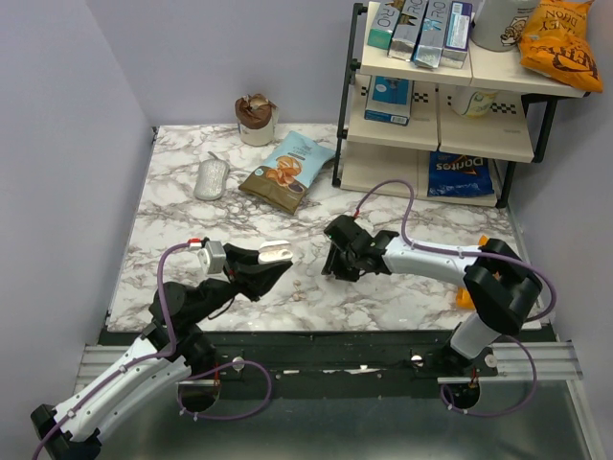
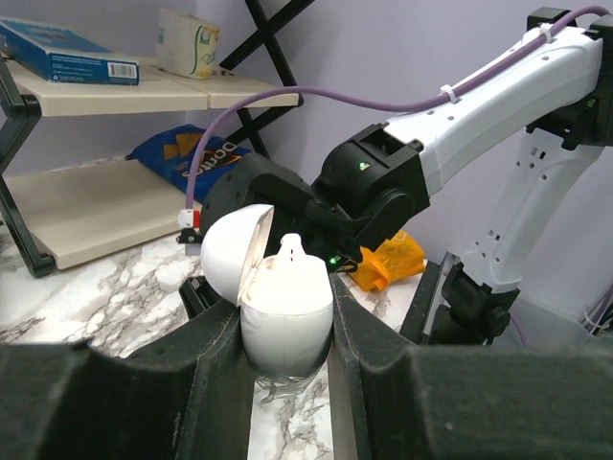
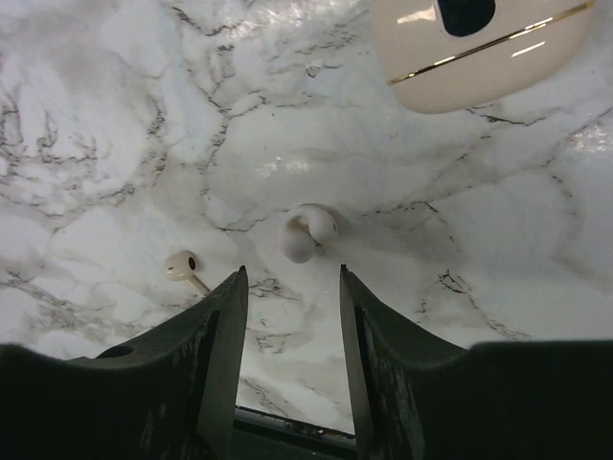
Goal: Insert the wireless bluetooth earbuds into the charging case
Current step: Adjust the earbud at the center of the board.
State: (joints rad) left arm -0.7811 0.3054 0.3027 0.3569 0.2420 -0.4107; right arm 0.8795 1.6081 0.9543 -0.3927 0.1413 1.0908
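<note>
My left gripper (image 2: 284,321) is shut on the charging case (image 2: 285,316), a white pebble held upright above the table with its lid (image 2: 233,254) hinged open to the left. A small white nub (image 2: 291,251) pokes out of the open top; I cannot tell what it is. From above, the case (image 1: 275,251) sits at the left gripper (image 1: 271,261) tip, facing my right gripper (image 1: 330,262). The right gripper (image 3: 292,273) hangs open just over the marble. One rounded white earbud (image 3: 306,233) lies just beyond its fingertips. A second earbud (image 3: 182,265), with a short stem, lies left of the left finger.
A cream rounded object with a thin gold line (image 3: 479,48) shows at the top of the right wrist view. A shelf rack (image 1: 441,105) stands back right. A snack bag (image 1: 287,172), a silver oval object (image 1: 212,179) and a cup (image 1: 256,120) sit at the back. An orange item (image 2: 388,261) lies by the right arm.
</note>
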